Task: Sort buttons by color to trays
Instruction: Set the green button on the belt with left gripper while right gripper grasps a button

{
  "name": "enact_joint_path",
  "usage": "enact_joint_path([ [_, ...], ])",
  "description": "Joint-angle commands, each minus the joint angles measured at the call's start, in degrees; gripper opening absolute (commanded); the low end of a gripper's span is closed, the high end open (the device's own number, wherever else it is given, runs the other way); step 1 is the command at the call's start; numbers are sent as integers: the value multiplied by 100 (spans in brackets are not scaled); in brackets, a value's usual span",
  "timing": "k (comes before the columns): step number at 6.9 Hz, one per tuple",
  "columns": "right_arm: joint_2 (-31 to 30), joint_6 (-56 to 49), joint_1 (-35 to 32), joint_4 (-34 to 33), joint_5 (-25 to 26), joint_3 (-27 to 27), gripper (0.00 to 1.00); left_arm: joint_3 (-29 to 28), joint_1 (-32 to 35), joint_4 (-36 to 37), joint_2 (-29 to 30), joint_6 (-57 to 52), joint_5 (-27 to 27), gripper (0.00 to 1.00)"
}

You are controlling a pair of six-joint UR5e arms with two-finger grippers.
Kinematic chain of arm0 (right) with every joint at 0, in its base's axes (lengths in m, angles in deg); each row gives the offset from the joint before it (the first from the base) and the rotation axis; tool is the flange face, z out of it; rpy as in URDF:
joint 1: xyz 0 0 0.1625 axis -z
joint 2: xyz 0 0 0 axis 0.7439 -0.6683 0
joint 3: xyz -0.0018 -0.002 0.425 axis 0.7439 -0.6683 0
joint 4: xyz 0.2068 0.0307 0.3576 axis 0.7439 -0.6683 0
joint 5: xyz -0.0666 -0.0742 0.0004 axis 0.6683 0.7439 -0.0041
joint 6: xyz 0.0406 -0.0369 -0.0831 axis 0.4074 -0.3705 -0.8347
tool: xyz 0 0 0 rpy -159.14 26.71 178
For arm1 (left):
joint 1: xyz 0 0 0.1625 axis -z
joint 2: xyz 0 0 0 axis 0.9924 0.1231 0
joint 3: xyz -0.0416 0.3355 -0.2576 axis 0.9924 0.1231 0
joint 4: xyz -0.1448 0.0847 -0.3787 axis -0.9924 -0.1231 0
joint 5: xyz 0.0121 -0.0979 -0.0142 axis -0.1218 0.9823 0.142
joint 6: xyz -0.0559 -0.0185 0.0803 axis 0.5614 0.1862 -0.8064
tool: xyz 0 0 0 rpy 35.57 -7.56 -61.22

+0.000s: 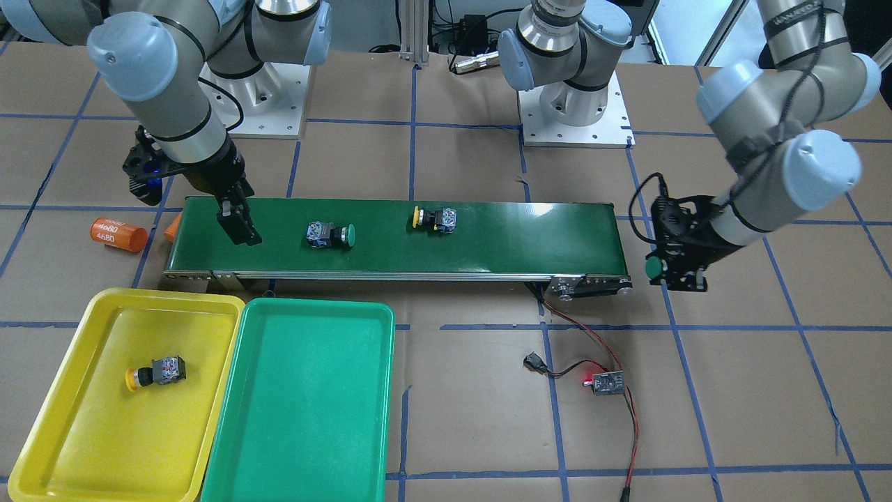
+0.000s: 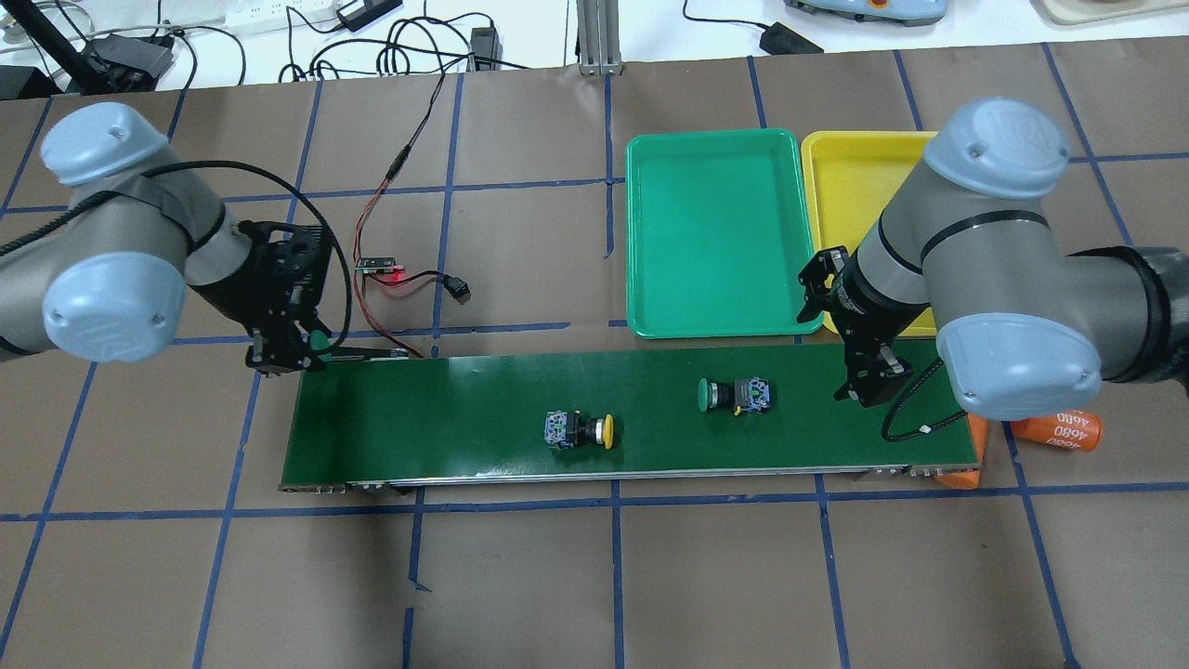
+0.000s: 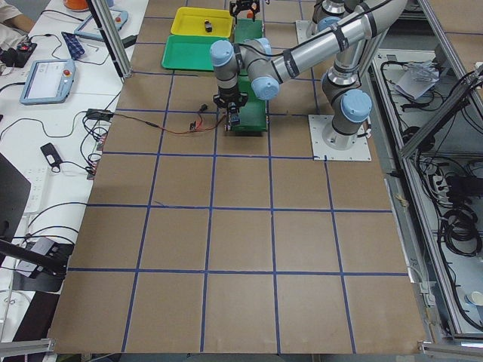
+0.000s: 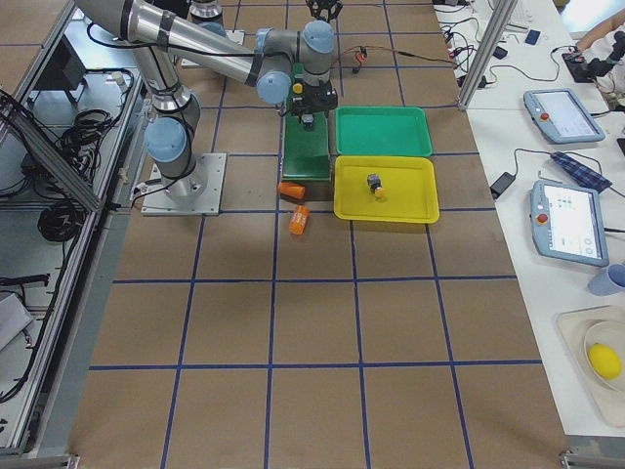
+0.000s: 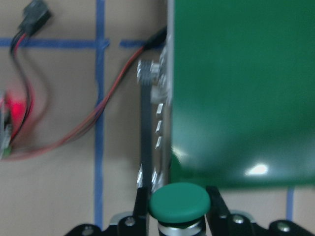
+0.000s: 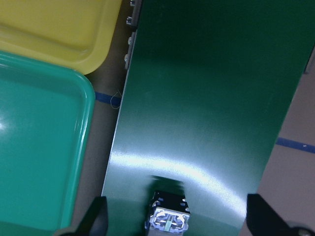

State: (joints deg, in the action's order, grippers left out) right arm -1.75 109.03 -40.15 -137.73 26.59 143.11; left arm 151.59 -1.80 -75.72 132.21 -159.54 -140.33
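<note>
On the dark green belt lie a green button (image 1: 333, 236) (image 2: 729, 395) and a yellow button (image 1: 433, 219) (image 2: 581, 430), both on their sides. Another yellow button (image 1: 157, 371) rests in the yellow tray (image 1: 90, 432) (image 2: 855, 177). Nothing is in the green tray (image 1: 300, 404) (image 2: 711, 232). My left gripper (image 1: 679, 275) (image 2: 283, 348) is shut on a second green button (image 1: 654, 268) (image 5: 179, 201), just off the belt's end. Over the belt's other end, my right gripper (image 1: 237, 226) (image 2: 873, 376) stands open, apart from the green button (image 6: 170, 219) on the belt.
The conveyor belt (image 1: 488, 244) runs across the middle of the table. Two orange cylinders (image 1: 117, 234) (image 2: 1059, 430) lie past its end by the right arm. A small circuit board (image 1: 605, 382) (image 2: 381, 269) with a red light and wires sits near the left gripper.
</note>
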Motion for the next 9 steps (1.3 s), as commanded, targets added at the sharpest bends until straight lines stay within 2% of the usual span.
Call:
enact_joint_path([
  [1,209,133,-20,-263,-135,94,100,242,1051,125,-260,1206,-36,41],
  [3,323,133,-20,-274,-136,121,100,286,1142,160,-244,1323,17,76],
  [4,472,124,-20,-448,-127,121,100,251,1125,230,-261,1341,43,88],
  [5,630,133,-20,-606,-127,121,100,68,1124,378,-218,1611,96,88],
  [6,640,124,-20,-608,-118,112,100,-360,1133,293,-287,1787,157,88],
  [7,675,124,-20,-625,-109,103,100,-860,1151,-239,-375,2407,123,88],
  [9,754,63,-20,-608,-13,191,100,-1836,1151,-1871,-734,2974,61,88],
])
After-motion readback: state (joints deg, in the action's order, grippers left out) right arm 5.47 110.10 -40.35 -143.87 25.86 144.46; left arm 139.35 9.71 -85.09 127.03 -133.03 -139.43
